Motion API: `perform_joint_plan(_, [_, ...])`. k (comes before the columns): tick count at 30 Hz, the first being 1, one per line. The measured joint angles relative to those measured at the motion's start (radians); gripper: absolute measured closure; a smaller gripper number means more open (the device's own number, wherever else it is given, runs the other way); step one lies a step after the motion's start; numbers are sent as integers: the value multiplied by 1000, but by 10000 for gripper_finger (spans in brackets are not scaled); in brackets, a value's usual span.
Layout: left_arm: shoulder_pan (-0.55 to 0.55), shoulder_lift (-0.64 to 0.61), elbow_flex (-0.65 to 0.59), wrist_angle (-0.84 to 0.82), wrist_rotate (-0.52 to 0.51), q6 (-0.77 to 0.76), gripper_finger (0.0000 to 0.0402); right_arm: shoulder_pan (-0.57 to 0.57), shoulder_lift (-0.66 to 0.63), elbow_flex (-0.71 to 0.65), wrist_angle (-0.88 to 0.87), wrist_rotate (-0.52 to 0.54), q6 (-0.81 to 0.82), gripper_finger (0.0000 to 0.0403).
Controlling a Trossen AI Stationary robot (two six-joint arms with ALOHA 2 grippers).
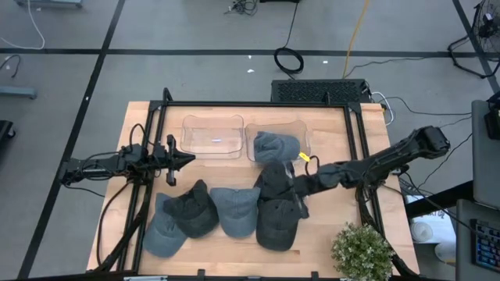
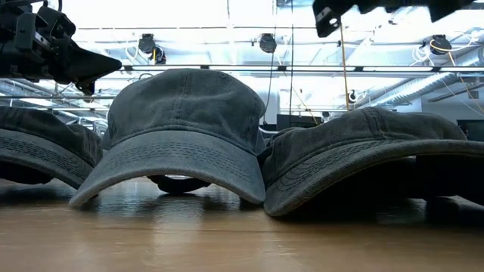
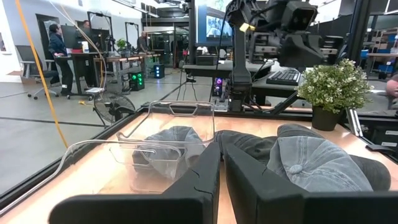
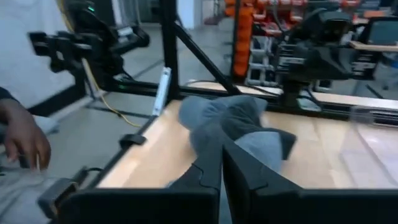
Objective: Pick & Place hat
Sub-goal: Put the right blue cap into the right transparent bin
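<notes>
Right pincer (image 1: 275, 187): I read its fingers as closed, empty, hovering above the dark hat (image 1: 273, 178) in the row of hats on the table (image 1: 328, 238). One grey hat (image 1: 275, 145) sits inside the right clear bin (image 1: 303, 134). Left pincer (image 1: 187, 158): closed, idle beside the left bin (image 1: 212, 136).

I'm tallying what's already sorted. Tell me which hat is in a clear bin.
The grey hat in the right-hand clear bin at the table's back. The other hats lie on the bare wood nearer the front; the left bin holds none.
</notes>
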Motion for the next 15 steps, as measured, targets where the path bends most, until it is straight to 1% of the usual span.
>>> perform_joint_plan(3, [0,0,0,0,0,0,371,24,0,-47,88,0,-31,402])
perform_joint_plan(6, [0,0,0,0,0,0,371,32,0,-64,112,2,-80,402])
perform_joint_plan(10, [0,0,0,0,0,0,371,32,-1,-64,134,3,-85,398])
perform_joint_plan(12, [0,0,0,0,0,0,371,32,-1,-64,136,1,-76,387])
perform_joint_plan(15, [0,0,0,0,0,0,371,32,-1,-64,139,1,-74,356])
